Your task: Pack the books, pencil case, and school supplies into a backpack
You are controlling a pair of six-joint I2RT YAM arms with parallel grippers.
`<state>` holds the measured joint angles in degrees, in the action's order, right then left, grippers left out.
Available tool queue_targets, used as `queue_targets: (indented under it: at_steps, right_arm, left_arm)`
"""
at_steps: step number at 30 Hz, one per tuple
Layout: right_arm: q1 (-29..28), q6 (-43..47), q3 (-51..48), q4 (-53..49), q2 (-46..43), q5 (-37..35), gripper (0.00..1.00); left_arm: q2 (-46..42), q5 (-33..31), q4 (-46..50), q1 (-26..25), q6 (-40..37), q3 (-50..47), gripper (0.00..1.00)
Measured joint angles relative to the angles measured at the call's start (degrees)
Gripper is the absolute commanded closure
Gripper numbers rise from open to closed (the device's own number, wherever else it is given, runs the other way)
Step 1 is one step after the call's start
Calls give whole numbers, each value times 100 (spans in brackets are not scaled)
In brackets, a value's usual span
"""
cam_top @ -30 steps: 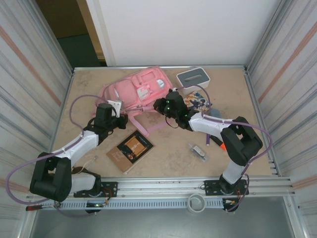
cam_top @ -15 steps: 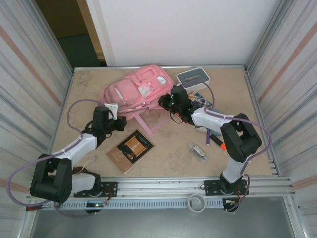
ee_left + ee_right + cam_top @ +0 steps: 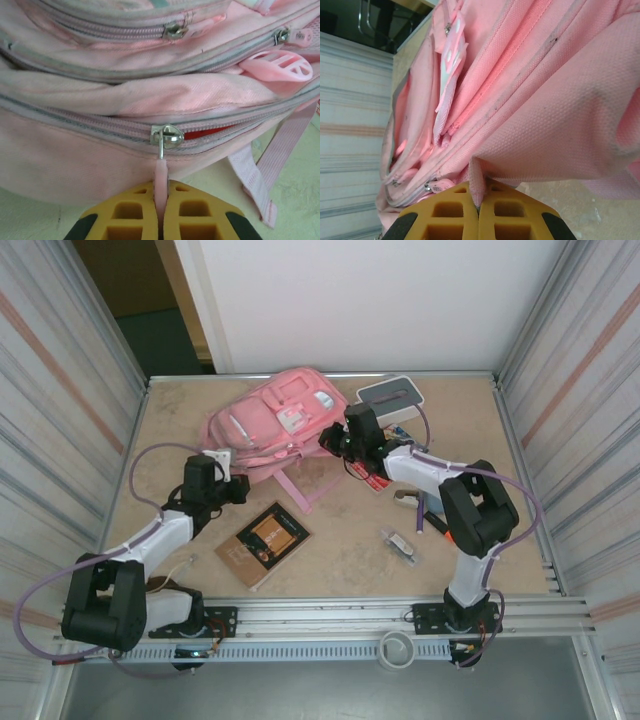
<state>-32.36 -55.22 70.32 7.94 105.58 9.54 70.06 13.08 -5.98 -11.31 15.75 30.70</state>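
Left wrist view: noted left gripper (image 3: 161,202) clenched on zip pull (image 3: 160,176) of backpack (image 3: 75,145), lying at far centre of table (image 3: 340,538). Found right gripper (image 3: 477,200) pinching a fold of backpack fabric. Judged risk of thin pull slipping free under tension, or zip jamming on slack fabric.

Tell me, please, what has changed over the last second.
The right gripper, pinching a fold of the backpack, moved toward the far wall, dragging it along. The left gripper, shut on a zip pull, barely moved. Both grips held; the brown book stayed put.
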Motion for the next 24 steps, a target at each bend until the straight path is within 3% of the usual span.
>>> queue_targets:
  at_steps: [3,6,11,19,24]
  right_arm:
    - [96,96,422,-212,323,153,100]
    - [214,236,909,-481,715,258,93]
    - [518,601,1499,-896,1152,468,64]
    - [616,664,511,-909,527,793,27]
    - [153,170,26,-516,433,1145,22]
  left_arm:
    - [46,72,-7,-103,24,20,100]
    - [280,107,17,-348,59,179,100]
    - [638,245,17,-667,83,509,100]
    - [839,369,35,-946,81,798,100]
    - [890,389,35,-1091,79,798,100]
